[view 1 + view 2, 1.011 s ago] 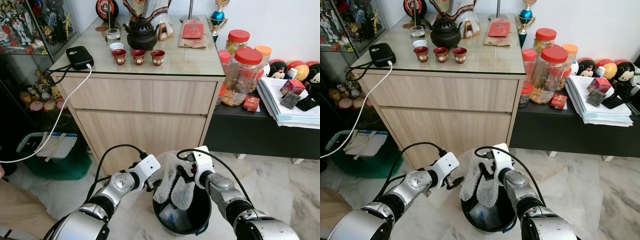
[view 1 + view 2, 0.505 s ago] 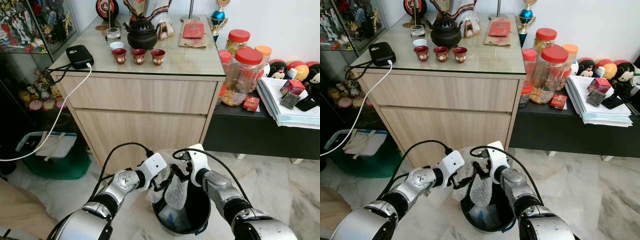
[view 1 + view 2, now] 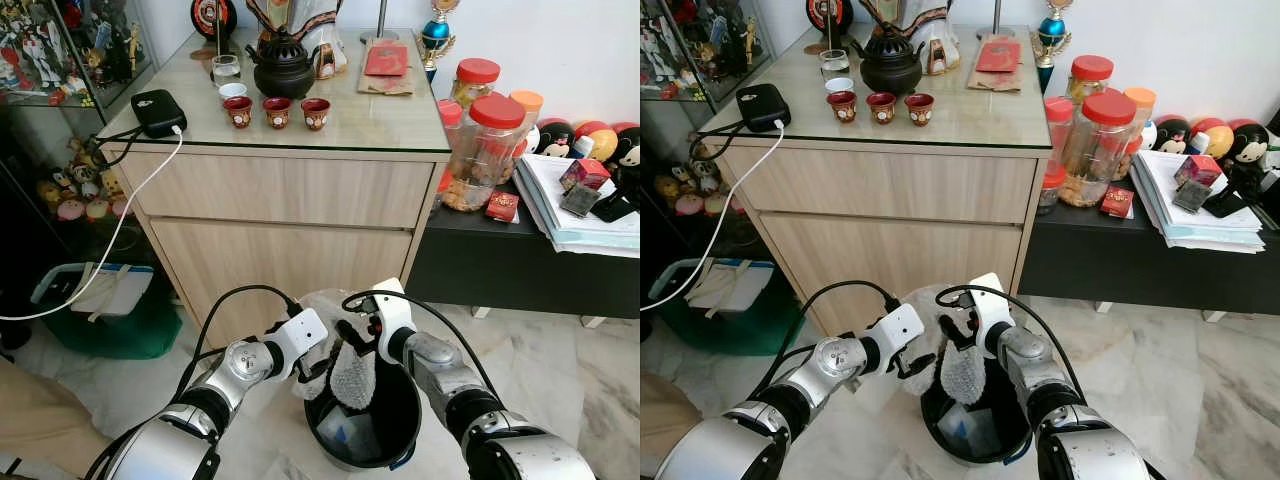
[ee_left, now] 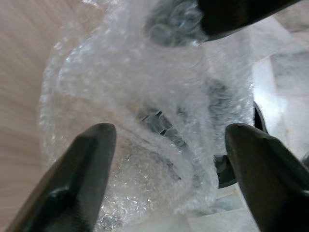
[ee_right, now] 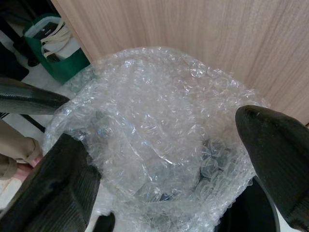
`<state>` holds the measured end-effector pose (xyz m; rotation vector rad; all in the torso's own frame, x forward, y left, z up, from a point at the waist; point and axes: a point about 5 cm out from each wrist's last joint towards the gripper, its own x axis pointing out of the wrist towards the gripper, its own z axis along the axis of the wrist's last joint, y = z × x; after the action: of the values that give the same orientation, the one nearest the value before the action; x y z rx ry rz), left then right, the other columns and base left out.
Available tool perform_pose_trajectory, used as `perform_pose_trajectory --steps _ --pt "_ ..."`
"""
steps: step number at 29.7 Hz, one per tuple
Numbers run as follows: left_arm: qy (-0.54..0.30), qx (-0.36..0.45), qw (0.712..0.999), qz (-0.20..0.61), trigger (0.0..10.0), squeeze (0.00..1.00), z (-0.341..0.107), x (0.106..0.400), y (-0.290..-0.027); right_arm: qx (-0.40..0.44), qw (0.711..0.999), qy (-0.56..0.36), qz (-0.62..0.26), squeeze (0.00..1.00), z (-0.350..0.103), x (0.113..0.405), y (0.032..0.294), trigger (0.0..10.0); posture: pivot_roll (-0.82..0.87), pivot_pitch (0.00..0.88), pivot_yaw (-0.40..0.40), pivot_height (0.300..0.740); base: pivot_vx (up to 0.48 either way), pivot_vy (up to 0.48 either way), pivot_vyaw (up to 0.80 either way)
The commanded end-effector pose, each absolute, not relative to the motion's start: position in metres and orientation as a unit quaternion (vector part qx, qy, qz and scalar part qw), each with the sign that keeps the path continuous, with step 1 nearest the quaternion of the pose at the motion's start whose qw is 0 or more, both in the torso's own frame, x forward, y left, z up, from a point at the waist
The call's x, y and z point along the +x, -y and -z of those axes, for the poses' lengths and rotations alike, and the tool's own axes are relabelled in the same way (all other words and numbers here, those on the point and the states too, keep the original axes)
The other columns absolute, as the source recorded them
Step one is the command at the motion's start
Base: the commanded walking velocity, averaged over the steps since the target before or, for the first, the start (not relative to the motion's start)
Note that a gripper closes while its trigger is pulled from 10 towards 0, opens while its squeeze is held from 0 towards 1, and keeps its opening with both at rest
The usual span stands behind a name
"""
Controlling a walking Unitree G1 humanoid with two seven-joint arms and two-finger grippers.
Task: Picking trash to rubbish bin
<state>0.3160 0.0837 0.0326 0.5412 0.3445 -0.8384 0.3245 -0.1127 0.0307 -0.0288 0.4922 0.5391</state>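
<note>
one crumpled sheet of bubble wrap [image 3: 340,362] is seen bunched over the far-left rim of one black rubbish bin [image 3: 385,440], which stands on the marble floor [image 3: 560,360] just in front of a wooden cabinet [image 3: 285,225]. two end effectors are raised at the wrap: the left end effector [image 3: 318,368] is placed against its left side, and the right end effector [image 3: 348,335] at its top. in both wrist views the two black fingers [image 4: 84,174] of each are spread wide, released, with the bubble wrap [image 5: 159,130] lying between them and nothing pinched. part of the wrap hangs down into the bin's mouth.

on the glass worktop [image 3: 390,115] of the cabinet three small red cups [image 3: 277,112] are lined up before one black teapot [image 3: 283,65], with one clear glass [image 3: 226,70] beside it and one black power bank [image 3: 159,112] with a white cable [image 3: 110,250] plugged in. at least four red-lidded jars [image 3: 487,145] are counted on the low black shelf to the right.
</note>
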Motion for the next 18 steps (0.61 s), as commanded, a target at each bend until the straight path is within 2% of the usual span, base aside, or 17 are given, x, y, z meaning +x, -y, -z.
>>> perform_pose_trajectory --steps 1,18 --pt "-0.167 0.276 0.861 0.393 0.0 0.00 -0.0334 0.3184 -0.0865 -0.016 0.938 -0.227 -0.263 0.00 -0.0362 0.3282 0.1134 10.0 -0.01 0.063 -0.037 0.740 0.000 0.000 0.00" --pt "-0.144 0.276 0.884 0.350 0.0 0.00 -0.0433 0.3281 -0.0897 -0.010 0.937 -0.227 -0.267 0.00 -0.0352 0.3269 0.1117 10.0 -0.01 0.062 -0.037 0.740 0.000 0.000 0.00"
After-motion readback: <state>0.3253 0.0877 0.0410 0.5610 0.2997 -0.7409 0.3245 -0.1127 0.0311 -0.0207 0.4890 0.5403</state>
